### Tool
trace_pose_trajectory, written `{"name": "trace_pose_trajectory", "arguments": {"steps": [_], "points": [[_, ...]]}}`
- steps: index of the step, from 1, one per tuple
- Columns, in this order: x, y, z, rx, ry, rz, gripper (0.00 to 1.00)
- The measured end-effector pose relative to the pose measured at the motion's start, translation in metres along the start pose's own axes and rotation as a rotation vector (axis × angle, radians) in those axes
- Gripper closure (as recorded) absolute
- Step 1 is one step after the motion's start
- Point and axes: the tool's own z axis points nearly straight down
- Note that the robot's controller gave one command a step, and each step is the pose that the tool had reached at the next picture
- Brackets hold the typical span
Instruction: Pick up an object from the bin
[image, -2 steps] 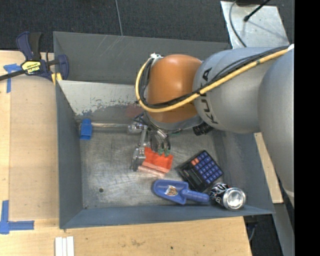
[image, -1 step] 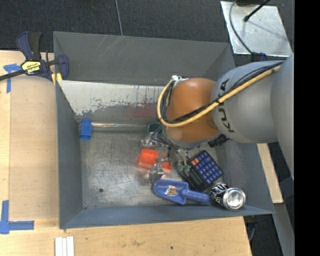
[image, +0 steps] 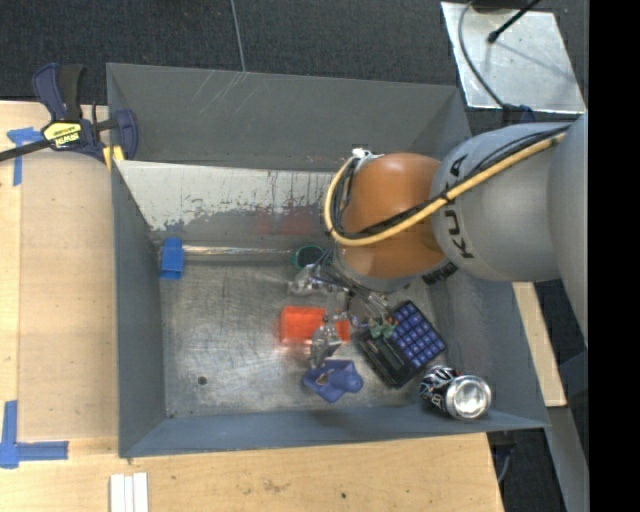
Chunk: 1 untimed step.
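Orange block (image: 297, 326) lies in the middle of the bin (image: 135, 300), the pincer (image: 325, 338) low against its right edge, probably lined up to take it. How wide the pincer stands, or whether it grips anything, I cannot tell. A blue scrap (image: 333, 381) and a calculator (image: 405, 342) crowd it.

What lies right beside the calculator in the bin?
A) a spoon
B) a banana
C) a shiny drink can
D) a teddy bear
C: the shiny drink can lies just beside the calculator, near the front right corner of the bin.
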Motion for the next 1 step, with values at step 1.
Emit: {"name": "trace_pose_trajectory", "arguments": {"steps": [1], "points": [[0.0259, -0.0302, 0.0124, -0.005, -0.037, 0.086, 1.0]]}}
